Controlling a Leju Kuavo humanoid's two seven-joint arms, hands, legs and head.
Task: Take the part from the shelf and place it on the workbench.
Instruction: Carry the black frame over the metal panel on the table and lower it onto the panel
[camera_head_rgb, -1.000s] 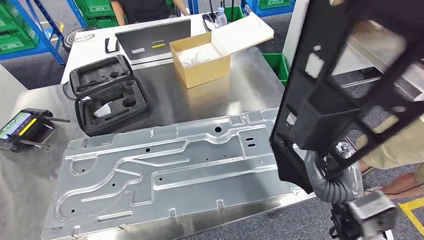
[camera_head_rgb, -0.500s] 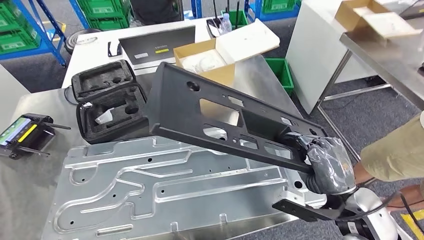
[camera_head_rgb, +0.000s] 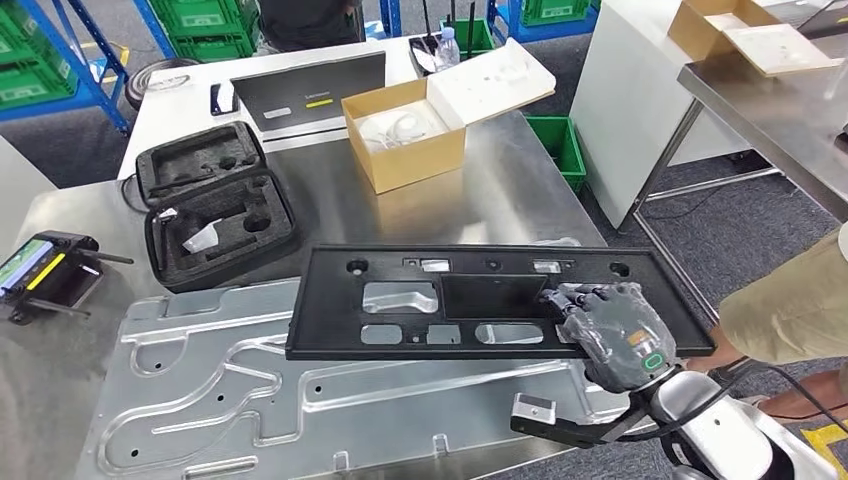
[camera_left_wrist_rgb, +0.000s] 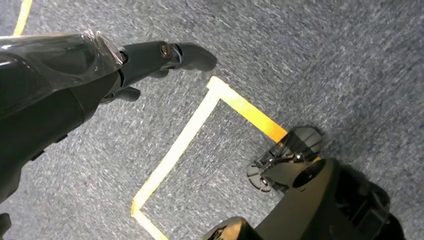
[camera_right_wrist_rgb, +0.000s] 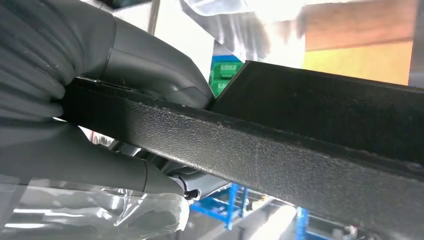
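**Head view: part low over the bench, held at one end**

We see our right hand (camera_head_rgb: 612, 335) clamped on the near right edge of the black part (camera_head_rgb: 480, 300), which lies nearly flat over the plate (camera_head_rgb: 200, 380) on the workbench (camera_head_rgb: 500, 190). Whether it touches the plate, we cannot tell. Our left hand (camera_left_wrist_rgb: 150, 60) hangs over the floor, holding nothing, fingers seemingly apart. Gripped so far off-centre, the long part could sag or twist. Its right end overhangs the bench edge, so an early release could let it tip off.

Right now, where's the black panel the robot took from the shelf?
In the head view the black panel lies flat over the workbench's right side, above the silver metal plate, gripped at its right end by the right hand.
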